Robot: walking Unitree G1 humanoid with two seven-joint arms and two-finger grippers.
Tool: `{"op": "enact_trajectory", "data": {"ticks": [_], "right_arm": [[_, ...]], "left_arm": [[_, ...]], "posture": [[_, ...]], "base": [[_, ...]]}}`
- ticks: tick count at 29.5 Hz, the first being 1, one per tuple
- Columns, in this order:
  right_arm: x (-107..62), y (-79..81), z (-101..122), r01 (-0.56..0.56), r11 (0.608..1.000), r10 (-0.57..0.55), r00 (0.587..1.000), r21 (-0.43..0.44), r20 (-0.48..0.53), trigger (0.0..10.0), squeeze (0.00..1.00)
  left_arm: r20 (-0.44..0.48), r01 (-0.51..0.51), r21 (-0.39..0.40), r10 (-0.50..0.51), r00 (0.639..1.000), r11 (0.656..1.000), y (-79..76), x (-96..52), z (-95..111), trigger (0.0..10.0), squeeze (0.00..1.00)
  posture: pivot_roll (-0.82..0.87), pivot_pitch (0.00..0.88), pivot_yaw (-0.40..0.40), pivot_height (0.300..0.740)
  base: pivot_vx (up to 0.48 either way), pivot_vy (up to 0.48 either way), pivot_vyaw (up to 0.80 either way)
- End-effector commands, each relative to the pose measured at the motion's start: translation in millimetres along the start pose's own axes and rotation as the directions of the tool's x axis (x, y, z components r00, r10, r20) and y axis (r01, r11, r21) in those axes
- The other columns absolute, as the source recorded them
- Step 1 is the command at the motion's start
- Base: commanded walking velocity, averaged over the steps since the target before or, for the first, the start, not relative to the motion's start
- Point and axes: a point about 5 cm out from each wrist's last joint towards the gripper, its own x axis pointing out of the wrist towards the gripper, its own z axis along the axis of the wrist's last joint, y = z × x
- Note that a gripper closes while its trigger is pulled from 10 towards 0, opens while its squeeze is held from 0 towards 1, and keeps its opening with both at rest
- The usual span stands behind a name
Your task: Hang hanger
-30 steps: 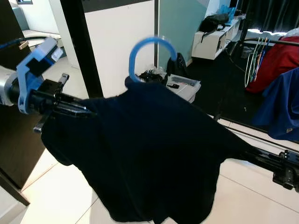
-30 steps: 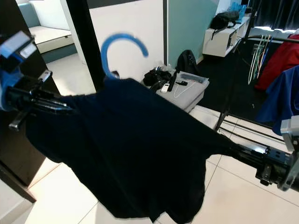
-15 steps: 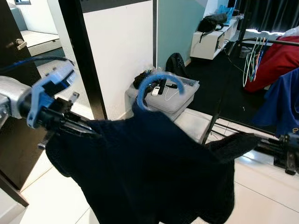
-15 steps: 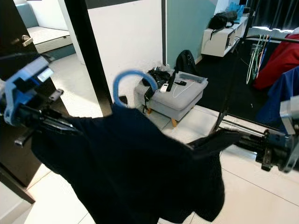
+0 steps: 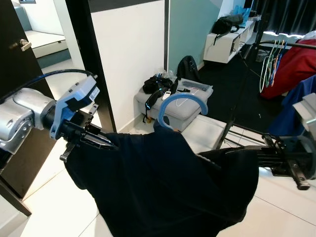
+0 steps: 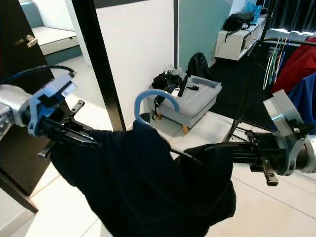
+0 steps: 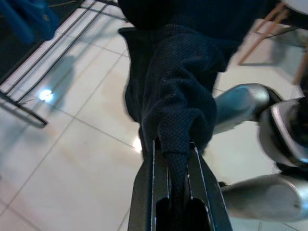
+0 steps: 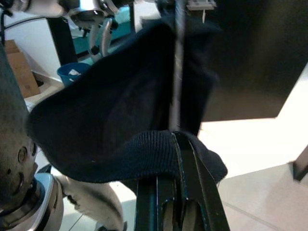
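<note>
Lower than half a second ago, the light-blue plastic hanger hook (image 5: 178,104) now pokes up from the neck of the dark navy knitted garment (image 5: 163,187) at about the middle of the head views, and the two grippers have drawn closer together so the cloth sags in deeper folds between them. The garment hangs spread over the hanger, above the white tiled floor (image 5: 44,207).

The left gripper (image 5: 106,143) has its two black fingers closed on a bunched fold of the knit at the garment's left shoulder; the left wrist view shows that fold (image 7: 178,144) pinched tight between the fingers. The right gripper (image 6: 223,149) is likewise closed on the right shoulder, with the ribbed edge of the cloth (image 8: 159,149) draped over and clamped between its fingers.

Behind the hook stands a grey upholstered footstool (image 5: 185,101) with black cables and small gadgets lying on it, beside a white wall panel with a black post (image 5: 98,69). A black backpack (image 5: 188,67) leans near a teal wall. Off to the robot's right, a black metal clothes rack (image 5: 247,84) carries empty hangers, a red garment (image 5: 291,66) and a blue garment (image 5: 296,106).
</note>
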Motion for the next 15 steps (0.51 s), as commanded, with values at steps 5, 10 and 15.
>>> {"op": "enact_trajectory", "data": {"ticks": [5, 10, 15], "right_arm": [[5.8, -2.8, 7.0, -0.054, 0.998, 0.054, 0.999, -0.027, 0.000, 0.0, 0.00], [0.7, -10.8, 10.8, -0.038, 0.998, 0.038, 0.999, -0.042, -0.006, 0.0, 0.00], [-7.6, -10.2, 7.8, 0.009, 1.000, -0.009, 1.000, -0.029, -0.007, 0.0, 0.00]], "left_arm": [[-0.008, -0.037, 0.031, 0.037, 0.999, 0.999, 2.0, -1.0, 1.5, 10.0, 0.00], [-0.030, 0.011, 0.013, -0.011, 0.999, 1.000, -6.5, -3.7, -3.5, 10.0, 0.00], [-0.023, -0.090, 0.046, 0.091, 0.996, 0.995, 4.1, -18.8, -0.1, 10.0, 0.00]], "posture": [[-0.07, 0.000, 0.043, 0.740], [-0.06, 0.000, 0.037, 0.740], [-0.06, 0.000, 0.035, 0.740]], "base": [[0.000, 0.000, 0.00], [0.000, 0.000, 0.00], [0.000, 0.000, 0.00]]}}
